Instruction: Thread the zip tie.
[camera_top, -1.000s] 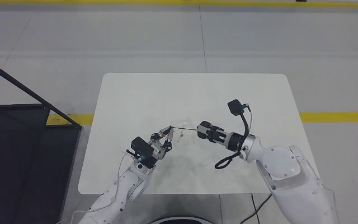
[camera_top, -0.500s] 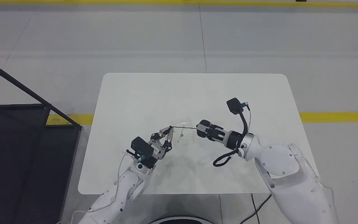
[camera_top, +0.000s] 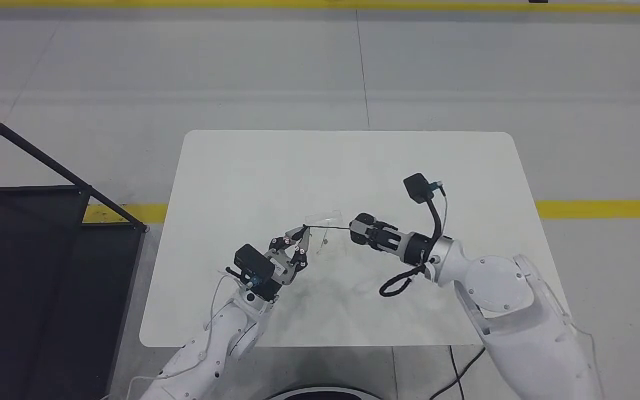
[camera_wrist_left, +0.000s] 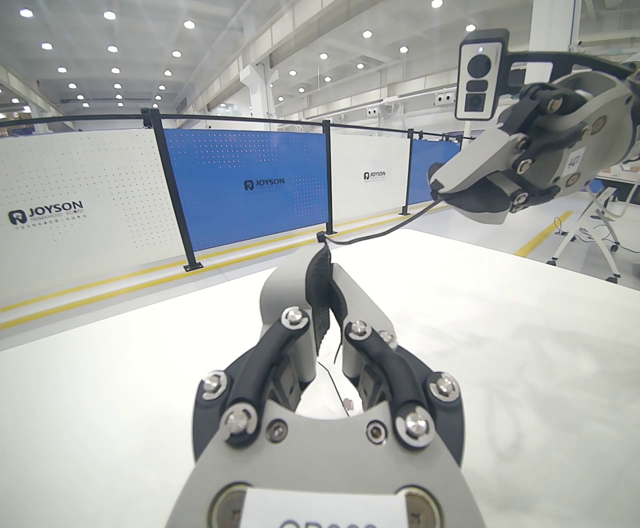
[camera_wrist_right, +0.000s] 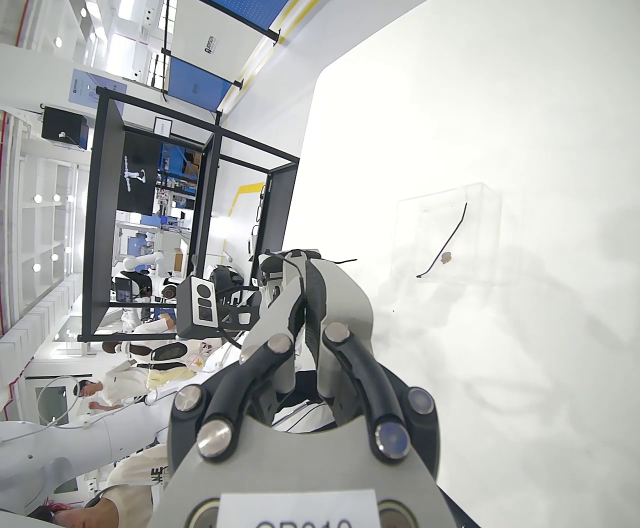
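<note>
Both my left gripper (camera_wrist_left: 324, 257) and right gripper (camera_wrist_left: 442, 192) clench the black zip tie (camera_wrist_left: 380, 231), stretched between them above the table's (camera_top: 450, 170) middle, and I fear uneven pulling could buckle it or slip it free.

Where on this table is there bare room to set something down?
Bare: the table beyond both grippers and along its sides. Crowded: the near middle, where left gripper and right gripper hold the zip tie by the clear box.
</note>
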